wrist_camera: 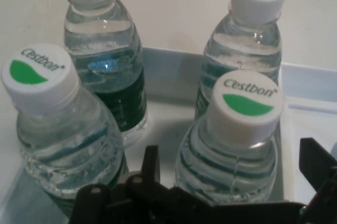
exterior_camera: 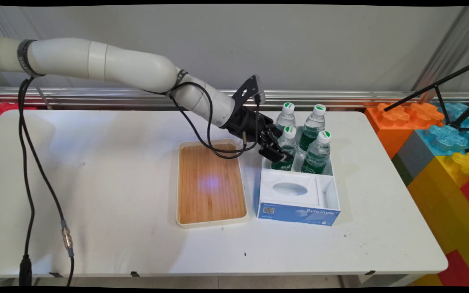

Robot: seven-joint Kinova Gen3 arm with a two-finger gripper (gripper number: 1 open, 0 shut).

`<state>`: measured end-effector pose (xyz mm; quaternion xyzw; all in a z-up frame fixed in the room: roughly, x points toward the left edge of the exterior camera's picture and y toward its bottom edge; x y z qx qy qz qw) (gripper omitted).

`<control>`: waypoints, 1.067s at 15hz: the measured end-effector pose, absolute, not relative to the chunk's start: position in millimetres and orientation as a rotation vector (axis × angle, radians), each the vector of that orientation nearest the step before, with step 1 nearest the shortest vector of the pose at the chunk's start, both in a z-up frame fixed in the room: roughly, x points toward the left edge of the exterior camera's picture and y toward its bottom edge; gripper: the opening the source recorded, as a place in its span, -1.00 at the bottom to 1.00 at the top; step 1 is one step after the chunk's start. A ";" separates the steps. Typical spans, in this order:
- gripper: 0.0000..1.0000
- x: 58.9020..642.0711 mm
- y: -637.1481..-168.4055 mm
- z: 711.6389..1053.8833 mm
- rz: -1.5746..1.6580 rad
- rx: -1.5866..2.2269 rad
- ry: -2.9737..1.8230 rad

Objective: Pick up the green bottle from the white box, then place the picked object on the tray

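Claw [exterior_camera: 277, 150], black and two-fingered, reaches the near-left Cestbon water bottle [exterior_camera: 285, 148] of four standing in the far compartment of a white-and-blue ByteStyle box [exterior_camera: 299, 211]. Left of the box lies a bamboo tray [exterior_camera: 211, 183] on the white worktop [exterior_camera: 96, 183]; a grey wall [exterior_camera: 259, 40] rises behind, and big coloured blocks [exterior_camera: 442, 146] stack at right. From the hand, the claw [wrist_camera: 231, 182] stands wide, its fingers [wrist_camera: 151, 163] flanking that bottle [wrist_camera: 231, 150], not visibly pressing it.
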<state>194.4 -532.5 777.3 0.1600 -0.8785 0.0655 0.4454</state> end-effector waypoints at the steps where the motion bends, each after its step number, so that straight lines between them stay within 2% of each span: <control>1: 1.00 194.1 -532.5 776.9 0.163 0.399 -2.175; 2: 1.00 193.6 -532.1 776.1 0.162 0.401 -2.174; 3: -1.00 193.5 -531.6 775.4 0.161 0.402 -2.176; 11: -1.00 195.9 -528.5 774.4 0.162 0.422 -2.186; 16: -1.00 199.2 -526.4 794.6 0.163 0.446 -2.160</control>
